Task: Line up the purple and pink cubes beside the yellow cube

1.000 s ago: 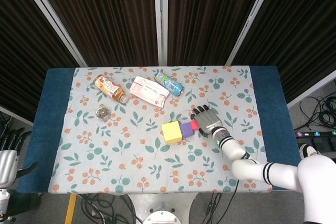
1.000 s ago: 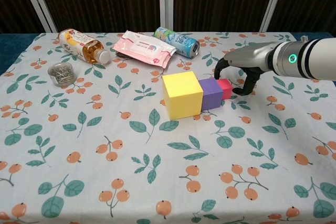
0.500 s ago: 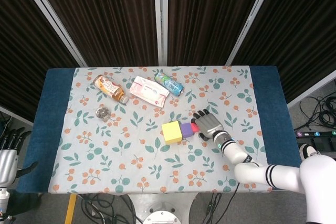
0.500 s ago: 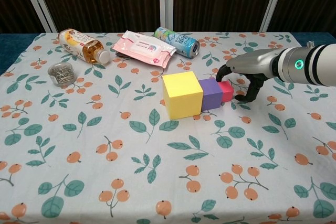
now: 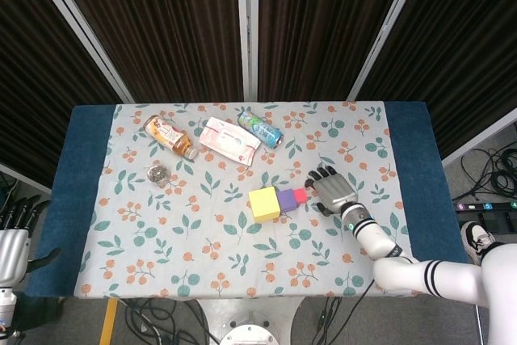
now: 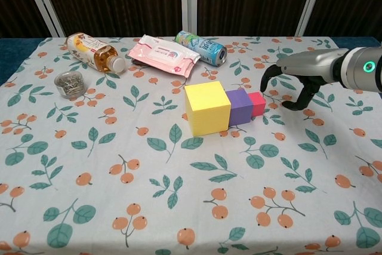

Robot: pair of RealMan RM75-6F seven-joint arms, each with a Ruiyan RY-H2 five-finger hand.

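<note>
left hand [image 5: 14, 236] cut off at head view's left edge, absent from chest view

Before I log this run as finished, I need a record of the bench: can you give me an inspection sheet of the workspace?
Surface: floral tablecloth over a blue table.
Job's things: yellow cube, purple cube and pink cube stand in one touching row.
Clutter: orange drink bottle, wipes pack and can, all lying down; small round container.
Hands: right robot hand open, apart from the pink cube; left robot hand off the table's left edge, holding nothing.
Cables: black cables on the floor at right.
Surroundings: dark panels behind.
</note>
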